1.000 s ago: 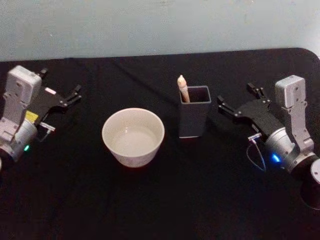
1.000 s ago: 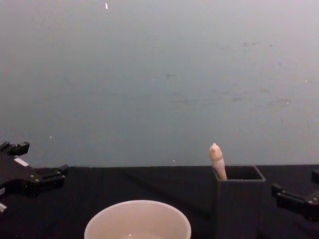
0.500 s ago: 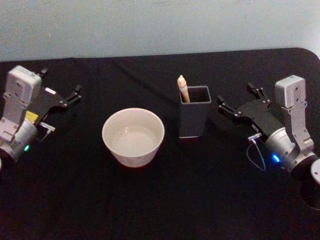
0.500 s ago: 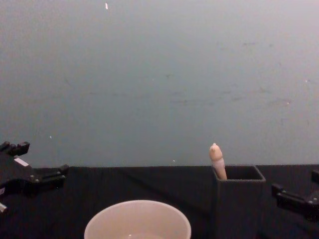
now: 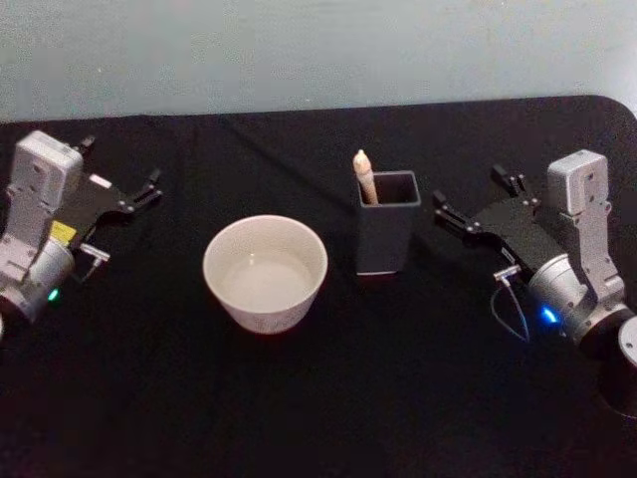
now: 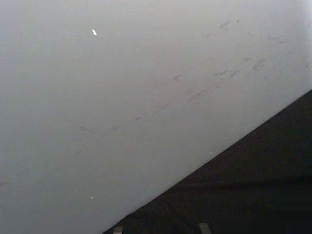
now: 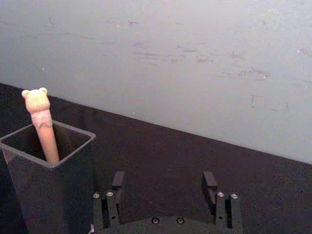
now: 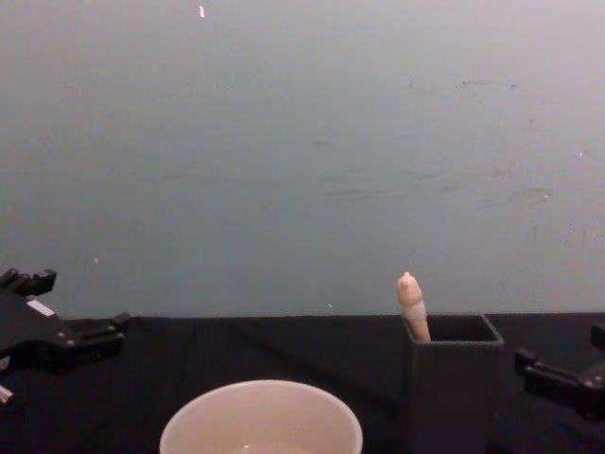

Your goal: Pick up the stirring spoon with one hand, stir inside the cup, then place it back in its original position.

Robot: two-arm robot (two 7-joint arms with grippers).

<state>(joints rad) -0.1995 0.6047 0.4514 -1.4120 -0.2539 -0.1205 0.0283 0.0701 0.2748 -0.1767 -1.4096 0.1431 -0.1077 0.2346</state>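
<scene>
Two arms, matching build. Each wrist: pale grey boxy housing over a rounded silver-grey joint, then a flat black plate carrying black fingers

Left gripper (image 5: 119,171): black, two slim fingers with blocky tips; white label and a small yellow sticker on the plate; green light on the silver joint at 7 o'clock of the housing; short pale bracket beside the joint

Right gripper (image 5: 476,202): black, same pattern; blue light on the silver joint; thin grey cable looping at 8 o'clock of that light. Wrist view: two black fingers (image 7: 209,183) with square tips, each base fixed by paired silver screws, two more screws on the plate between
</scene>
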